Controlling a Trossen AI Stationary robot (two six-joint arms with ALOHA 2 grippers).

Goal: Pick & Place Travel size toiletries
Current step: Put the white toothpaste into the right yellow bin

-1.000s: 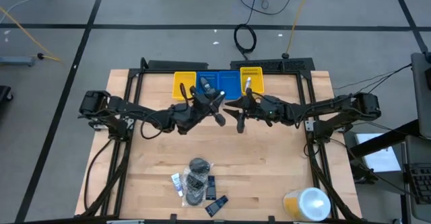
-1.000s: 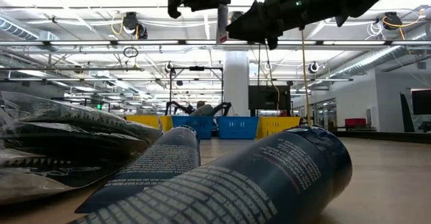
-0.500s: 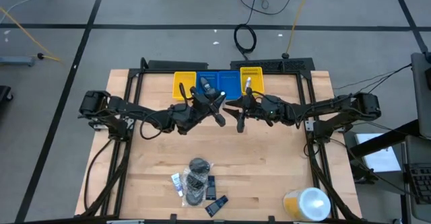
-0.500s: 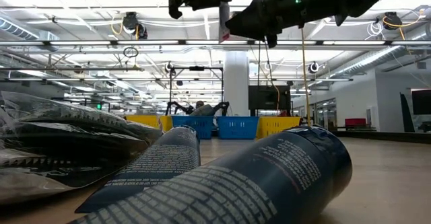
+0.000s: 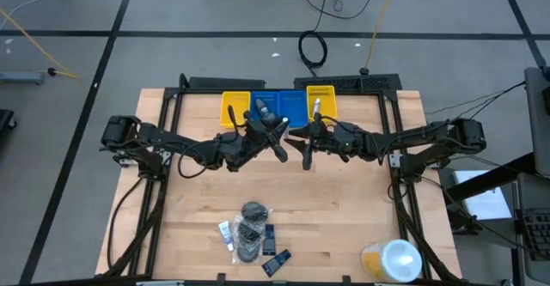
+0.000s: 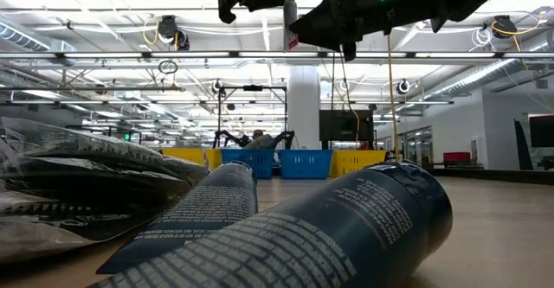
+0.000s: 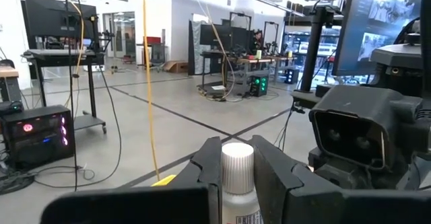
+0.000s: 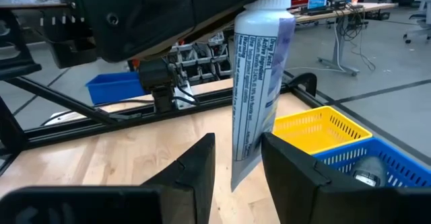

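Wooden table (image 5: 344,200) edge occupied, left hand (image 7: 237,177) gripping tube (image 8: 259,83)

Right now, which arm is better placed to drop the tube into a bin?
Left. The left gripper clamps the tube by its capped end, close to the bins. The right gripper only has its jaws open around the tube's tail, so it would likely need to grip first.

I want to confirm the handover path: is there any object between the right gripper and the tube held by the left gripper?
Nothing visible: the tube, pinched by the left gripper, already hangs between the right gripper's open fingers.
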